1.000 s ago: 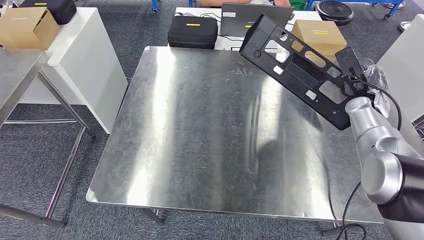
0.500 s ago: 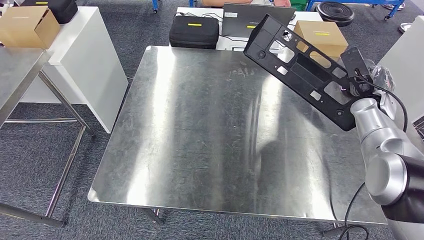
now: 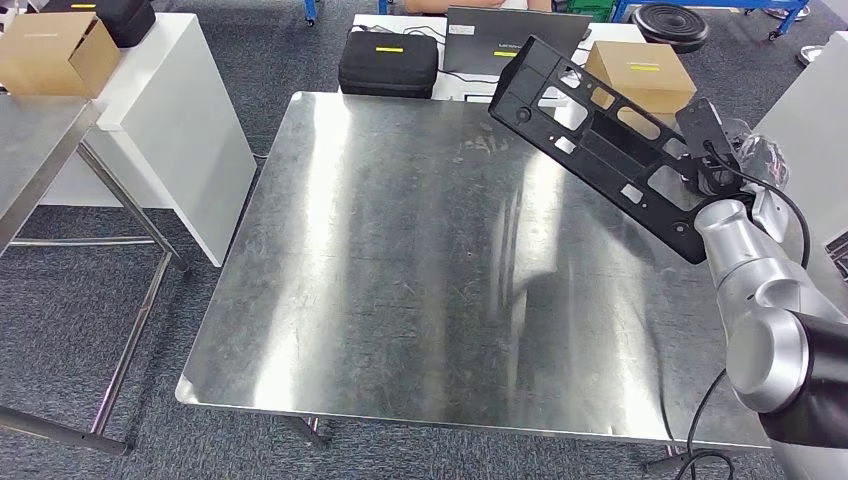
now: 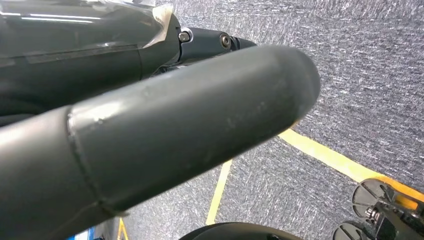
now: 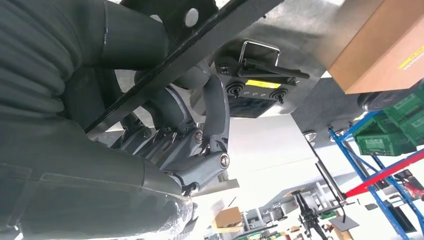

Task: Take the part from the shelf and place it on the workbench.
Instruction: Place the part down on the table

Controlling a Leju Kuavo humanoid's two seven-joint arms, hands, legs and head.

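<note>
I am mid-carry: one steel workbench (image 3: 400, 280) lies mostly bare before me, two cardboard boxes (image 3: 55, 50) sit behind it — one far left, one right. My right hand (image 3: 712, 165) grips the single black part (image 3: 600, 135), tilted above the bench's right side; next I must lower it flat. My left hand is empty; whether it is open or closed I cannot tell.

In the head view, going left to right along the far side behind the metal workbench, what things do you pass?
Cardboard box on the grey table, white cabinet, black case, laptop, second cardboard box, partly behind the black part held up by the right robot hand.
</note>
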